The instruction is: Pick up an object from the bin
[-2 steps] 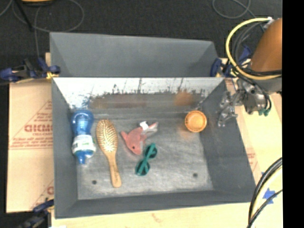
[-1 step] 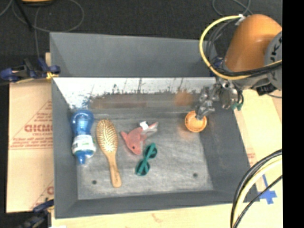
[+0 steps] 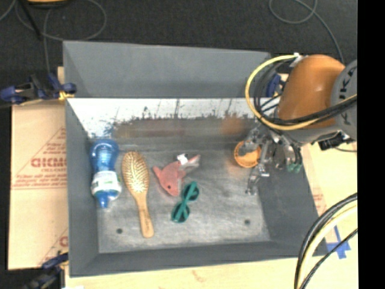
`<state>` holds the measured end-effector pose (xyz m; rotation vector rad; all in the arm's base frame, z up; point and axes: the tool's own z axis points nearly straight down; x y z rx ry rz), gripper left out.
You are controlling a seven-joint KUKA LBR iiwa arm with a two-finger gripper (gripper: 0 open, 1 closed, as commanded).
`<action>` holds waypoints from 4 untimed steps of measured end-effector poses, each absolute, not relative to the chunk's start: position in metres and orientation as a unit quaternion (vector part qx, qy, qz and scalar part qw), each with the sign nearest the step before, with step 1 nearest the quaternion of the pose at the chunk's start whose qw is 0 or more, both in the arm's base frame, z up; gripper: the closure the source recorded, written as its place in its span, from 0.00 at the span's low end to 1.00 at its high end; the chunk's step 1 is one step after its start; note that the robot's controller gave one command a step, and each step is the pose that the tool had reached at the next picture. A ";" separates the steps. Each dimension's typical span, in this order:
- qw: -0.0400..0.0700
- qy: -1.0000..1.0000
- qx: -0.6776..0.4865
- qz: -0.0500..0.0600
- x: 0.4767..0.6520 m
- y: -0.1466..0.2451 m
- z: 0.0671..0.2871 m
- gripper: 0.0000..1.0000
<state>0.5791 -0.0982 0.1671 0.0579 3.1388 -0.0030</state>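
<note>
The small orange round thing [image 3: 244,155] lies at the right of the bin [image 3: 198,221], near its far wall. We judge it light, stiff and smooth, best pinched across its rim. Being round, it shows us no long axis. The hand [image 3: 257,176] hangs just beside it, and we cannot tell whether it is spread or pressed together.

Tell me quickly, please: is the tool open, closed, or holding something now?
The tool: it cannot be told. It hangs over the right end of the bin, next to a small orange thing.
</note>
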 end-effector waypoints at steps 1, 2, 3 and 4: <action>0.002 1.000 0.018 -0.001 0.580 -0.098 0.168 0.00; 0.002 0.998 0.055 -0.001 0.593 -0.074 0.173 0.00; 0.005 0.999 0.033 0.000 0.619 -0.056 0.136 0.00; 0.000 0.997 -0.082 -0.001 0.617 -0.033 0.118 0.00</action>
